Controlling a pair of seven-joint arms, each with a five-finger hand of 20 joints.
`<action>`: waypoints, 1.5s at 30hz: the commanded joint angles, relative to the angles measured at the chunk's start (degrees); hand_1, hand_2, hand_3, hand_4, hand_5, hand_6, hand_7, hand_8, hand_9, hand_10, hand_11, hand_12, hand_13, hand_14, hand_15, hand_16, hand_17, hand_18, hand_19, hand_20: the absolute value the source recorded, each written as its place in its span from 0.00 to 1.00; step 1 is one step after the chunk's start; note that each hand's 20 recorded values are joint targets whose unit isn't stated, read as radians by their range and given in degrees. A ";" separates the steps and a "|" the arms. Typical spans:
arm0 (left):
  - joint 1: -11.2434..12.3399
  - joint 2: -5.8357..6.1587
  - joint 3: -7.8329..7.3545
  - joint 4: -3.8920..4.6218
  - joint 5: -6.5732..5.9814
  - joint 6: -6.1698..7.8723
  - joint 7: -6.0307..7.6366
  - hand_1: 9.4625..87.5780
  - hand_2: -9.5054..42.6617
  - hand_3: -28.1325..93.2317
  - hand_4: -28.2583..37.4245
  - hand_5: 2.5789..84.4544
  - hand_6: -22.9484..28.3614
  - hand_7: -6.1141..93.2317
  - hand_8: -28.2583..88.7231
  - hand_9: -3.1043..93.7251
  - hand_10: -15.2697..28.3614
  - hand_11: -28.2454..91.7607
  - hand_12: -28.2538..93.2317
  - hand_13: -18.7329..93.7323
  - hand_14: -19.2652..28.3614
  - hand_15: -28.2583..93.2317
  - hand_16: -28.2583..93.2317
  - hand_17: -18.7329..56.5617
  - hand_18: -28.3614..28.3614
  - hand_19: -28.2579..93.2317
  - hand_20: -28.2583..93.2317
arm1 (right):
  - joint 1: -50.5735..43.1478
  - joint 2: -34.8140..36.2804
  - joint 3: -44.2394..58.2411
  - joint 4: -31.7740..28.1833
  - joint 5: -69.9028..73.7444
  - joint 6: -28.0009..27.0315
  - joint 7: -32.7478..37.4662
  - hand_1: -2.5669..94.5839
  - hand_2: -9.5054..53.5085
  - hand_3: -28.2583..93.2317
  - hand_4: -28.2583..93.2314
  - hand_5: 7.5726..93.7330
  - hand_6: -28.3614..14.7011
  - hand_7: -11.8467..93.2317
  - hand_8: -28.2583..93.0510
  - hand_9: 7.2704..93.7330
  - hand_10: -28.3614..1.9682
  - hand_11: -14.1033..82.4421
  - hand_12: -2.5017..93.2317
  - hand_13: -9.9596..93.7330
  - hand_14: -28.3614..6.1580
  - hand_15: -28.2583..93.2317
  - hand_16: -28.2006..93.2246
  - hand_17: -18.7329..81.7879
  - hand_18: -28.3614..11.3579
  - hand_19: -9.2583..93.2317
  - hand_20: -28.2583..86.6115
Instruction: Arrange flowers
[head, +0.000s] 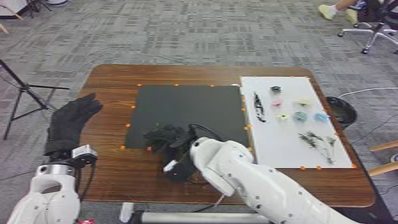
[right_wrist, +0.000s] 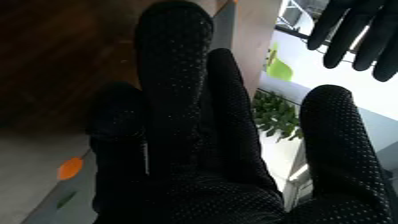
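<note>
In the head view my right hand (head: 166, 136) is at the lower left part of the black mat (head: 191, 107), well left of the flowers. Its black glove (right_wrist: 218, 192) has straight, parted fingers in the right wrist view, with nothing held. Open too, my left hand (head: 73, 119) is at the table's left edge; the right wrist view has the left hand (right_wrist: 362, 32) farther off. On the white sheet (head: 306, 142) lie a dark flower (head: 275, 89), a pink one (head: 276, 102), pale yellow ones (head: 303, 101), bluish ones (head: 300, 116) and leafy stems (head: 311, 137).
A long black-and-white item (head: 259, 107) lies along the white sheet's left side. Orange tabs mark the edges of mat and sheet on the brown table (head: 115, 90). A black round container (head: 341, 111) stands beyond the right edge, a tripod (head: 29, 90) beyond the left.
</note>
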 joint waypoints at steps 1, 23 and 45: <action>-0.12 -0.71 0.27 0.12 -0.25 -0.69 0.39 0.16 0.26 0.81 0.00 0.59 0.52 0.19 0.18 0.54 0.70 0.40 0.33 0.50 0.80 0.43 0.23 0.34 0.73 0.33 0.40 | 1.01 -0.62 -0.20 0.40 -0.90 0.26 -0.53 0.28 0.35 0.67 0.16 0.61 0.51 0.17 0.18 0.61 0.44 0.22 0.13 0.93 0.59 0.59 0.49 0.67 0.23 0.94 0.63; 2.96 0.72 -5.69 0.99 -0.25 3.29 1.02 0.16 0.27 0.81 0.00 0.59 0.52 0.19 0.18 0.54 0.70 0.41 0.33 0.51 0.80 0.43 0.23 0.35 0.72 0.32 0.40 | -11.71 12.08 15.40 -19.28 6.22 -2.14 -5.96 0.29 0.33 0.68 0.17 0.61 0.52 0.18 0.19 0.61 0.42 0.23 0.13 0.92 0.57 0.59 0.49 0.65 0.23 0.94 0.63; 5.83 0.01 -6.81 -1.85 1.55 1.87 -0.13 0.15 0.27 0.82 0.00 0.59 0.52 0.20 0.18 0.55 0.70 0.41 0.33 0.51 0.80 0.44 0.23 0.35 0.72 0.32 0.40 | -49.29 22.90 59.15 -21.16 -52.19 14.69 -2.98 0.45 0.00 0.73 0.14 0.72 0.60 0.33 0.30 0.83 0.52 0.53 0.33 0.92 0.67 0.67 0.51 0.68 0.24 0.97 0.67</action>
